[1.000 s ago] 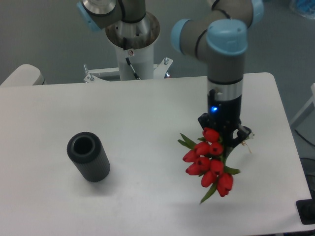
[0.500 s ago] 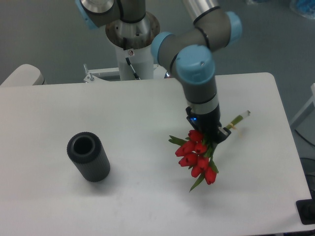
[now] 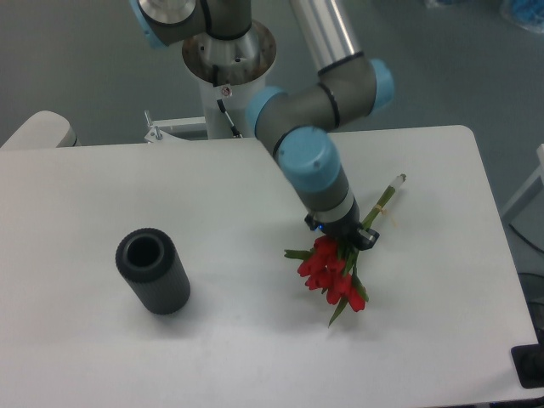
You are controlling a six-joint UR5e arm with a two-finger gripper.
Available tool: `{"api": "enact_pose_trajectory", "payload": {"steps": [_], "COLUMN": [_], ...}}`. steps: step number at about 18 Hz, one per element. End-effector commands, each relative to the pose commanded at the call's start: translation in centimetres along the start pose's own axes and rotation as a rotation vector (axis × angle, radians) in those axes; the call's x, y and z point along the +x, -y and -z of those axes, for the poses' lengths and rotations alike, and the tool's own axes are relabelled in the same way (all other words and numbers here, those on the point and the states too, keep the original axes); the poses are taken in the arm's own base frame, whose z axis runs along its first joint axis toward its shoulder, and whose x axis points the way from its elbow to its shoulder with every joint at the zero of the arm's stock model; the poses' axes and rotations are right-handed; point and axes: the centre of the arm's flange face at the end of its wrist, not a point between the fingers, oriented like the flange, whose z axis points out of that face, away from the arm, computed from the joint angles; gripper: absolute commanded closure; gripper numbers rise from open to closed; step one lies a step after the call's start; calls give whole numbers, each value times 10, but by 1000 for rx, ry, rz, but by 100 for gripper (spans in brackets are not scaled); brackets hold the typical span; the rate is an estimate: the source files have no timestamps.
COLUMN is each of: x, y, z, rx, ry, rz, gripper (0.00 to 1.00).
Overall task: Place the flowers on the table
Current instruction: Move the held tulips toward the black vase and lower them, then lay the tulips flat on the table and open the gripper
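1. Flowers (image 3: 331, 272) hang low over the white worktop (image 3: 127, 340), a little right of the middle. The red heads point down toward the front edge. The green stems (image 3: 380, 204) stick up and back to the right, lifted off the top.

2. The hand (image 3: 340, 235) is closed on the bunch, just above the red heads, where the stems meet. The fingers are mostly hidden under the arm (image 3: 314, 170), so I cannot see how tight they squeeze.

3. I cannot tell for sure if the red heads touch the worktop yet. They look very near it or just on it.

4. If the hand pushes down more, the soft heads may get squashed and petals may bend or break.

5. If the hand opens while the bunch is tilted like this, the stem end may drop and the bunch may roll or flop to one side. It would still land on the worktop, as there is lots of room around it.

6. If a leaf or stem sticks to a finger, the bunch may get dragged when the hand goes up.

7. The dark ribbed cylinder (image 3: 153, 272) stands far off on the left, so it is not likely to get bumped.
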Motion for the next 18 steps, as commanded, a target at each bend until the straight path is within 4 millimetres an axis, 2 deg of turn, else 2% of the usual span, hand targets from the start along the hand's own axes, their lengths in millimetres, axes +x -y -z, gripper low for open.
{"api": "enact_pose_trajectory", "payload": {"steps": [5,6,7,8,11,12,14,16,18], "x": [2,2,2,0,-14,-19,-31,-42,-65], "y": [4,4,5,5,8,9,9,9,10], "z": [-9,-11,-11,-11,2,7,18,29,57], "rx": [-2,-3,-5,-2,27,35,54,68,116], "ry": [-14,-17,-16,-12,23,30,50,73,114], "rz": [21,20,19,19,25,28,40,19,-39], "gripper": [74,71,64,54,16,10,3,1,1]}}
